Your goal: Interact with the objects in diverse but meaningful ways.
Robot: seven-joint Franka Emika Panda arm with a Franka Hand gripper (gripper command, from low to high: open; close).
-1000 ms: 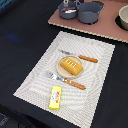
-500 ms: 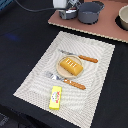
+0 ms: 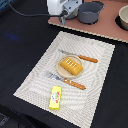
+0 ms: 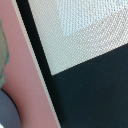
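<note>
My gripper [image 3: 63, 20] hangs over the near-left corner of a pink board [image 3: 107, 29] at the back; its fingers show below the white body, and it is open. Just to its right in the exterior view, a grey-blue pot [image 3: 90, 11] stands on that board. An orange-yellow ridged bread block [image 3: 70, 65] lies on a small plate [image 3: 62, 70] in the middle of a striped white placemat [image 3: 35, 82]. A yellow flat packet [image 3: 55, 97] rests near the mat's front edge. The wrist view shows the board [image 4: 27, 70], a mat corner [image 4: 80, 35] and a fingertip at the left edge.
A knife [image 3: 80, 57] and a fork [image 3: 67, 81], both orange-handled, flank the plate. A cream bowl [image 3: 123, 18] sits at the board's right edge. The dark table [image 3: 20, 45] surrounds the mat. A grey rounded shape [image 4: 7, 112] shows at the wrist view's edge.
The gripper has shifted toward the mat. The objects on the mat have not moved.
</note>
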